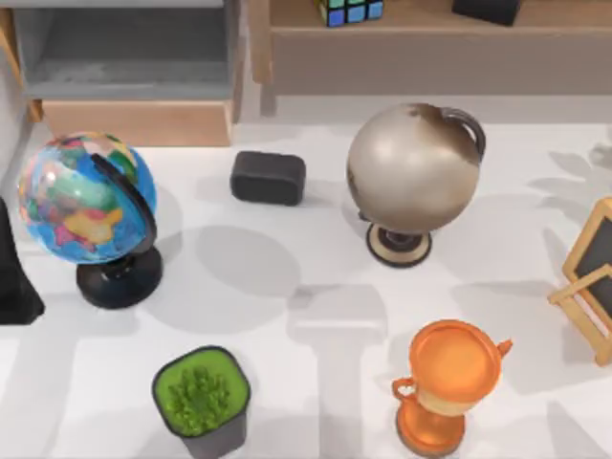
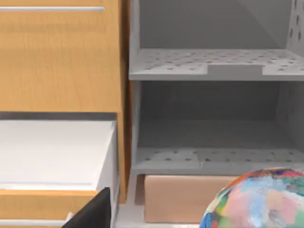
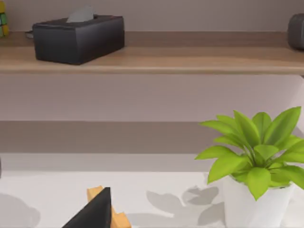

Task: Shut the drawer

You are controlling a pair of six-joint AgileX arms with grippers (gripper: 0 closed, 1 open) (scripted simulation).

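Observation:
The drawer point(image 2: 52, 152) stands pulled out of the wooden cabinet point(image 2: 61, 61), its white inside showing. Its wooden front point(image 2: 38, 204) with a pale handle faces me in the left wrist view. A black part of my left gripper point(image 2: 90, 213) sits close in front of that drawer front, just beside it. In the top view a black shape point(image 1: 14, 277) stands at the table's left edge, beside the coloured globe. My right gripper point(image 3: 95, 211) hangs at the table's right side, above a wooden easel piece point(image 3: 116, 219).
A coloured globe point(image 1: 86, 201) and a grey globe point(image 1: 413, 172) stand mid-table, with a black box point(image 1: 268, 178) between them. An orange trophy point(image 1: 449, 382) and a green potted plant point(image 1: 201, 390) stand near the front. A small blackboard easel point(image 1: 593, 277) is at the right. Grey shelves point(image 2: 213, 66) rise beside the cabinet.

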